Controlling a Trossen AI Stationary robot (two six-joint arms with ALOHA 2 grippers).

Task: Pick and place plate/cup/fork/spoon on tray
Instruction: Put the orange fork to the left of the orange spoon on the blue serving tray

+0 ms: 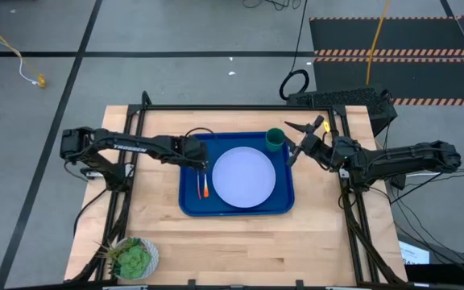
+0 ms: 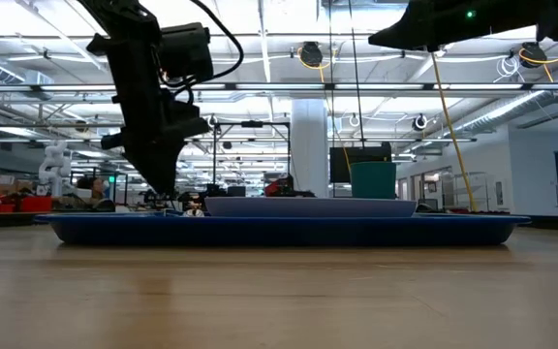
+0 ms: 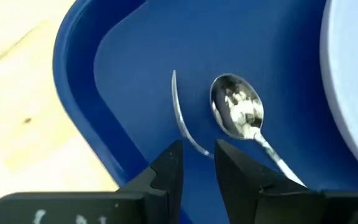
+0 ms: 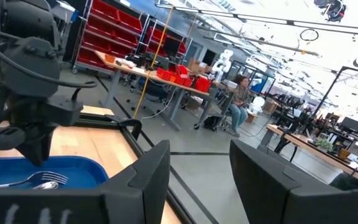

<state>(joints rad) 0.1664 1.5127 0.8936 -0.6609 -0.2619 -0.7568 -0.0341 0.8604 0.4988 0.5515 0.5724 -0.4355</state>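
- Left gripper is held low over the tray's left strip, fingers slightly parted around the fork, which lies on edge; likely being set down beside the spoon.
- Plate sits centred on the tray, cup at its far right corner; cutlery kept clear of both.
- Right gripper is parked raised by the tray's right edge, spread, empty.
- Readable branding: "TROSSEN" on the left arm.
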